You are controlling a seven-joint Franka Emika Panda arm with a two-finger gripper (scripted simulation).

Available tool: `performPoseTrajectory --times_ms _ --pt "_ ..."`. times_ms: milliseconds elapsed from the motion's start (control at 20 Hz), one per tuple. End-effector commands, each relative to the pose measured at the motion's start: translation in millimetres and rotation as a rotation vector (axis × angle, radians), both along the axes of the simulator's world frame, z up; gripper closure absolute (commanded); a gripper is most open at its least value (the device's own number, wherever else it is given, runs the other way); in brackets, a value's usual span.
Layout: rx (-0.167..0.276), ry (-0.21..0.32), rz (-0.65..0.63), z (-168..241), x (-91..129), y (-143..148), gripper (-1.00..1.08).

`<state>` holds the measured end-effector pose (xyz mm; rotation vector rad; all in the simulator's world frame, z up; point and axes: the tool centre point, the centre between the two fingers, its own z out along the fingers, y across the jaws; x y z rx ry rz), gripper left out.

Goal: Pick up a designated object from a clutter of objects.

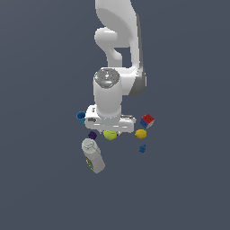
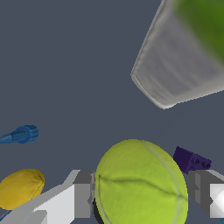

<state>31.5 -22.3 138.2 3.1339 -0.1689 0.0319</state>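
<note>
From the exterior view's left: a blue cup [image 1: 81, 117] sits beside the arm's hand, a purple block [image 1: 92, 134] lies below it, and a white bottle [image 1: 93, 156] stands upright nearer the camera. The ball [image 1: 110, 134], yellow-green, rests on the floor directly under the gripper [image 1: 110, 130], at the middle of the clutter. Farther to the exterior view's right are a lemon [image 1: 141, 134], a red-blue-white cube [image 1: 147, 121] and a small blue bit [image 1: 142, 148].

In the wrist view the ball [image 2: 141, 183] fills the space between the two fingers [image 2: 82, 194], which flank it on either side. The gripper [image 2: 142, 192] looks spread about as wide as the ball; whether the pads already touch it cannot be told.

The step in hand appears to be the closing grasp. Done well, it would mean squeezing evenly across the ball's widest part, low enough that the round, fuzzy surface does not squirt out, then lifting straight up. The purple block [image 2: 191, 160] sits just beside one finger and the bottle [image 2: 183, 65] is near, so a sideways drift could nudge them.

The surface is a flat, featureless dark grey-blue plane that runs to every edge of both views, with no walls or furniture visible.
</note>
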Motion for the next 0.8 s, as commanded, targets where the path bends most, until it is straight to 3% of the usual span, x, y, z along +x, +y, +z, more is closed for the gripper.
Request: performPoseTrajectory --times_ms 0,750 --pt "-0.001 0.000 0.000 25 3 15 1.08" --pt "0.000 0.010 0.000 173 23 108 1.08"
